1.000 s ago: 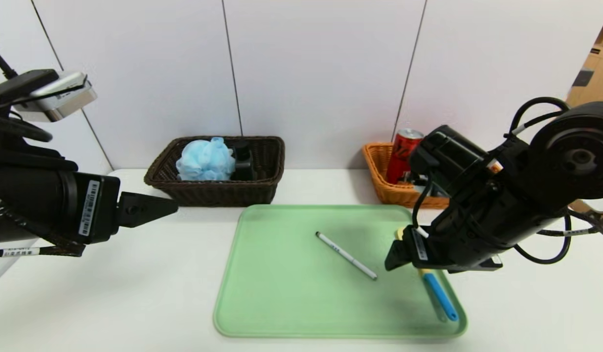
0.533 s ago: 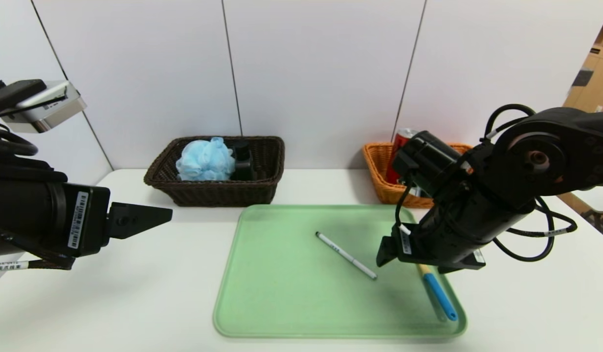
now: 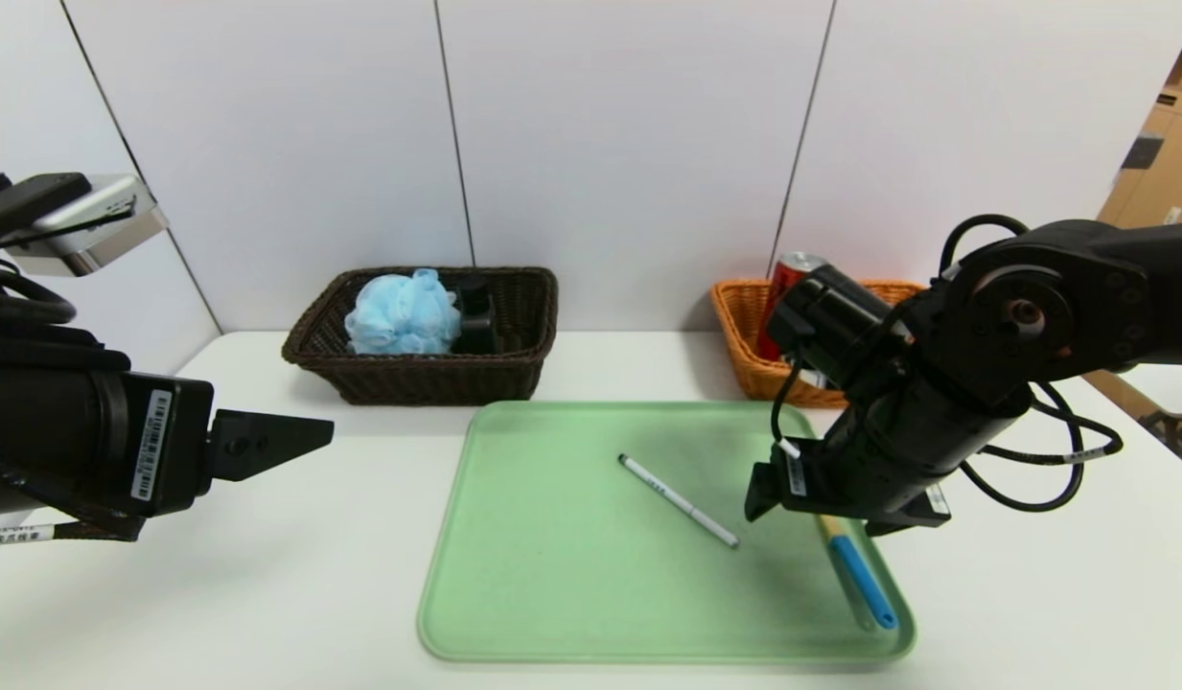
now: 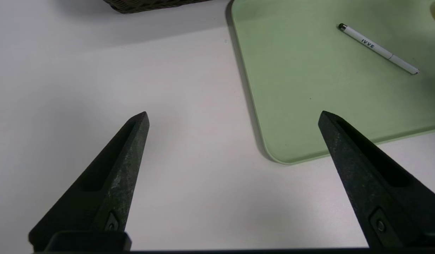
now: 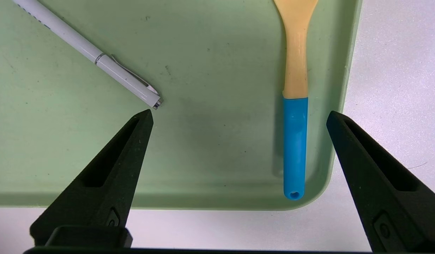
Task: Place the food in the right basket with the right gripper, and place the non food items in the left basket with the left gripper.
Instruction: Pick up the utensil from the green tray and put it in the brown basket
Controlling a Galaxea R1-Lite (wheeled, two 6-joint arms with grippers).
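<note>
L gripper (image 4: pixel 233 118) nearest, jaws wide, empty, over bare table beside tray (image 3: pixel 514 613). R gripper (image 5: pixel 238 116) also wide, empty, above spoon (image 5: pixel 295 106) at tray's R edge. Pen (image 3: pixel 679 501) mid-tray. Both non-food, so L's job: R should clear off first, then L straddles pen across its barrel. Far: pouf (image 3: pixel 402 314) in L basket (image 3: pixel 514 369), can (image 3: pixel 787 302) in R basket (image 3: pixel 744 331).

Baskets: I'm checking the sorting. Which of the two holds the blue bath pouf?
The dark brown basket, on the robot's left by the wall, holds the pouf. The orange-tan basket holds the red can instead.
</note>
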